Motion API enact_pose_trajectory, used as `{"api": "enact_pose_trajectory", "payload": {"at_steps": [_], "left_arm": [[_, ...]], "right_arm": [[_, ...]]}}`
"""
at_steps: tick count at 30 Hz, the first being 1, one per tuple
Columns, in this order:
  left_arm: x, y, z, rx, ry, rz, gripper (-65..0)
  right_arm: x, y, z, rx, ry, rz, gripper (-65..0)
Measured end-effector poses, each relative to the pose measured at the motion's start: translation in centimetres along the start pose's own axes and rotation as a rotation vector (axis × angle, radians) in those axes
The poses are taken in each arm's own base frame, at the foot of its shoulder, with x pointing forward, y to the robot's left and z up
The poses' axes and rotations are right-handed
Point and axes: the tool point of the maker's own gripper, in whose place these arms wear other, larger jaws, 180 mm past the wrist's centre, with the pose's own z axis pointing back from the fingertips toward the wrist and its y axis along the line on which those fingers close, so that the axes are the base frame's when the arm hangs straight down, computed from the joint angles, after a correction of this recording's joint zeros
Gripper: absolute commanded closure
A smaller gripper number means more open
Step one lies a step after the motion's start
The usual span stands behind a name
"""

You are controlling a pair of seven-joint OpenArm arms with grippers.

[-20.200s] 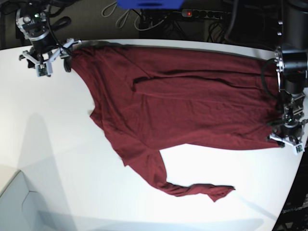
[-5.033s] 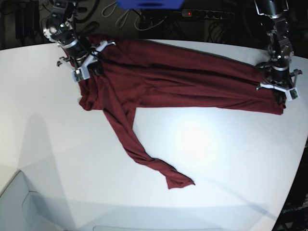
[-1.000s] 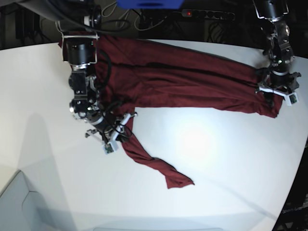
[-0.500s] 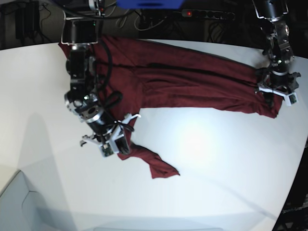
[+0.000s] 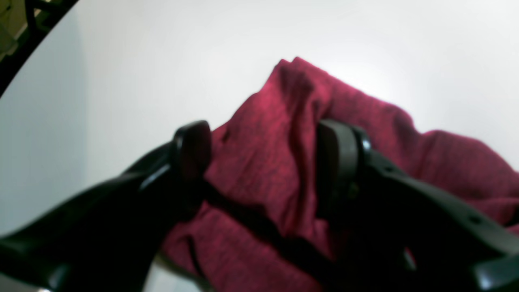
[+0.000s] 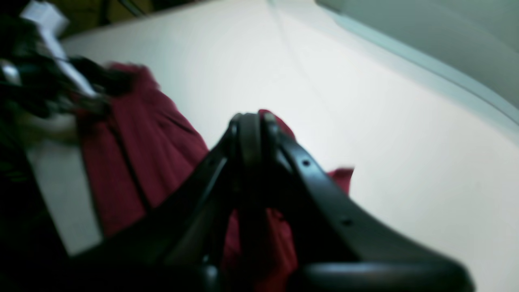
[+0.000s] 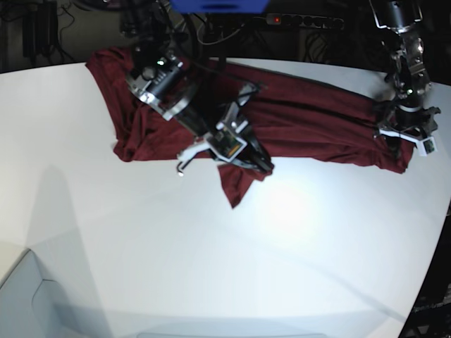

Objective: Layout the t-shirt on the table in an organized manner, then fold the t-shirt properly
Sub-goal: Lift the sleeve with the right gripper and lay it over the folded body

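Right wrist view shows the right pincer (image 6: 253, 134) with its jaws pressed together on a fold of the t-shirt (image 6: 138, 162); maroon cloth shows just past the fingertips and hangs below them. In the base view that same right pincer (image 7: 243, 156) sits near the middle of the desk (image 7: 296, 267), pointing toward the near right, with a sleeve-like flap of the t-shirt (image 7: 303, 123) drooping from it onto the white surface. Its arm reaches in from the far left corner, slanting low across the shirt's left half.

Left wrist view shows the left pincer (image 5: 263, 158) with its jaws standing apart, one on either side of a raised ridge of cloth; the fabric (image 5: 284, 170) fills the gap between them, but whether the pads press it cannot be told from the blur. In the base view the left pincer (image 7: 405, 137) is at the right end of the shirt, close to the desk's right edge, and its arm comes down steeply from the far right corner, nearly upright.

From there outward, the shirt lies as a long wrinkled band along the far edge of the desk, bunched at the left end and narrowing toward the right. The near half of the desk carries only a bright glare spot.
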Motion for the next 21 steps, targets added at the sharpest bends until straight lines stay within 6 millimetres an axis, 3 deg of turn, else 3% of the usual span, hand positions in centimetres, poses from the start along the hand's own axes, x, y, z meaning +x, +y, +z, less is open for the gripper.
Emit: {"api": "enact_pose_trajectory", "payload": {"at_steps": [4,8,13,17,21], "left_arm": [[0.2,-0.1,-0.1,-0.001,-0.001,0.002,-38.5],[0.2,-0.1,-0.1,-0.002,-0.002,0.002,-38.5],[0.4,-0.2,-0.1,-0.003,-0.005,0.001,-38.5],[2.0,-0.7,0.1,-0.016,-0.048,-0.004,-38.5],[3.8,-1.3,0.6,-0.031,-0.095,-0.013,-38.5]], "right_arm": [[0.3,3.4,-0.2,0.087,-0.009,-0.018,0.0],[-2.4,6.1,-0.4,0.15,0.064,-0.062,0.0],[-5.7,7.4,-0.4,0.178,0.141,-0.104,0.0],[-8.0,8.3,-0.2,0.199,0.202,-0.131,0.0],[-8.8,8.8,0.1,0.204,0.226,-0.142,0.0]]}}
